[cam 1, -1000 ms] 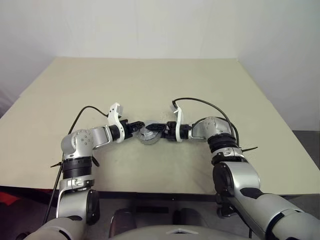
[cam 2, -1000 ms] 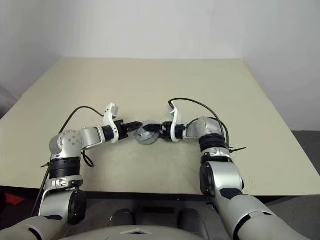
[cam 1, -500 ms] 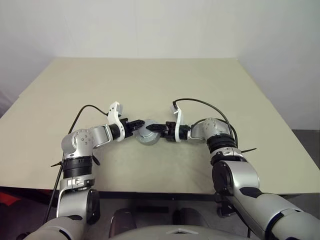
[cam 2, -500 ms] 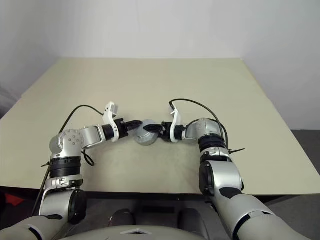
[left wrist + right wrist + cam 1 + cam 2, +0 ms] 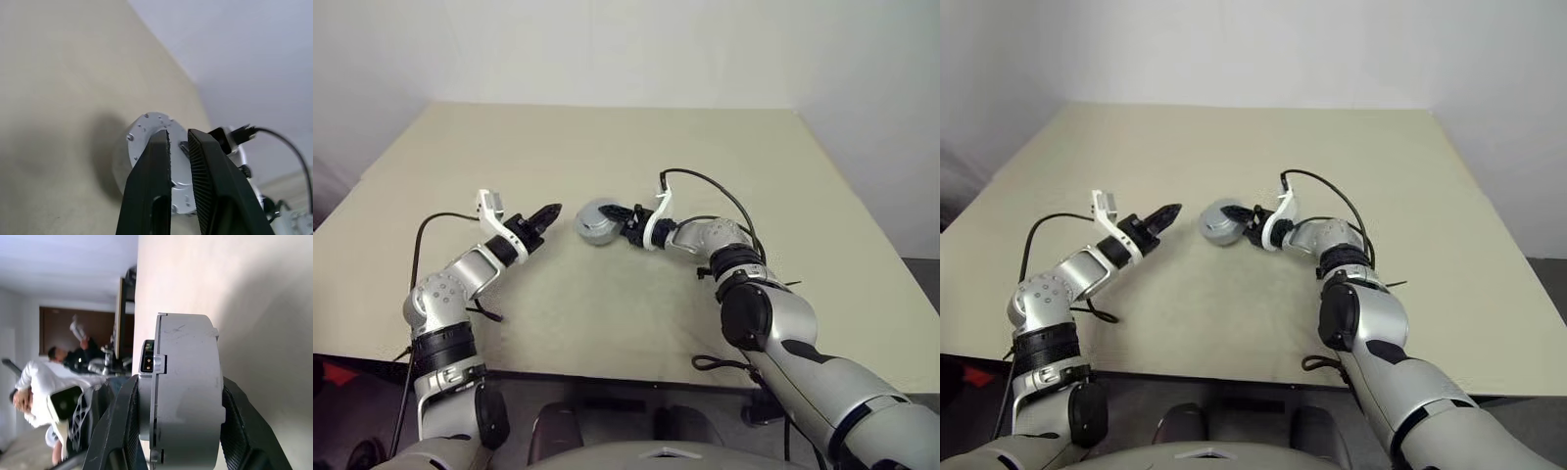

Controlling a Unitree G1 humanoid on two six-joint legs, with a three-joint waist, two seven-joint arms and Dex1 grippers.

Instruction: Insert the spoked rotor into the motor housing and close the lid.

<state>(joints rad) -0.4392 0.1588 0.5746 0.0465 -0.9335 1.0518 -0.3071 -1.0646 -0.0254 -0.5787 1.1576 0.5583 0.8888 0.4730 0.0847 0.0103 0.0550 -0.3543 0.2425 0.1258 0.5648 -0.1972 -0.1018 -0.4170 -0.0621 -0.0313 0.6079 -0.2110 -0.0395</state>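
Housing (image 5: 183, 391) is pinched edgewise in the right gripper (image 5: 625, 221), off the table.
Left gripper (image 5: 546, 213) is pressed together, empty, apart; a slip could be caused by the narrow rim grip.

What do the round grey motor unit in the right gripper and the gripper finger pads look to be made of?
Round grey motor unit: likely cast or machined metal, matt silver-grey, with faint scuffs and a crisp seam around it. Finger pads: black, finely ribbed, probably rubber or plastic. The beige table looks like matt laminate, though that is uncertain.

Silver-grey jointed arms, black cables, white wrist brackets, ribbed black two-finger left gripper (image 5: 551, 211).
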